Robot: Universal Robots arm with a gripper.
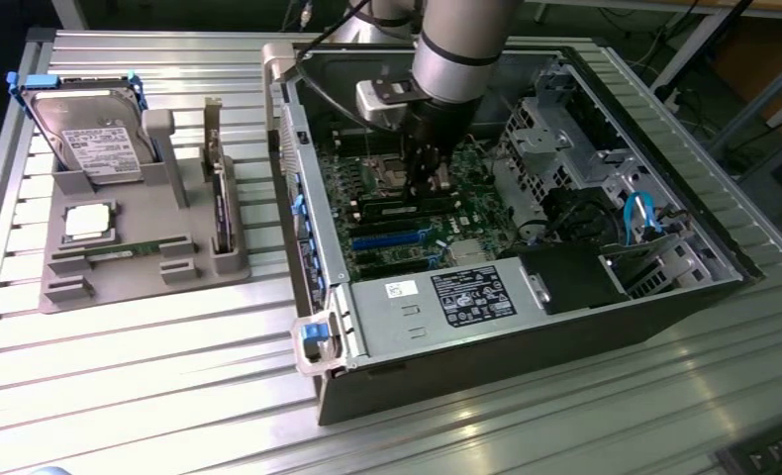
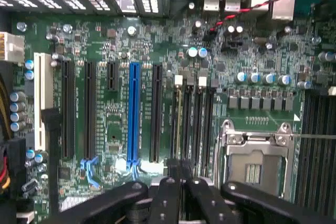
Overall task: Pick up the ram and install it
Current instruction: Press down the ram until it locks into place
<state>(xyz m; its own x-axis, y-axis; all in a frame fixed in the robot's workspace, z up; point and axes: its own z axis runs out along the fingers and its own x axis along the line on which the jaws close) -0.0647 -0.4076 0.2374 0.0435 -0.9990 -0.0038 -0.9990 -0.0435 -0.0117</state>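
- Gripper (image 1: 431, 178): dark metal fingers lowered into the open computer case (image 1: 708, 247), over the green motherboard (image 1: 464, 223). Whether the fingers are parted or hold anything cannot be told.
- Memory slots (image 2: 191, 124): narrow parallel black channels beside the square metal CPU socket (image 2: 257, 158); the fingertips sit at their near ends.
- Ram (image 1: 130, 249): slim green strip standing on its long edge in the grey moulded tray (image 1: 141, 282), well apart from the case.
- Case walls stand close around the arm.
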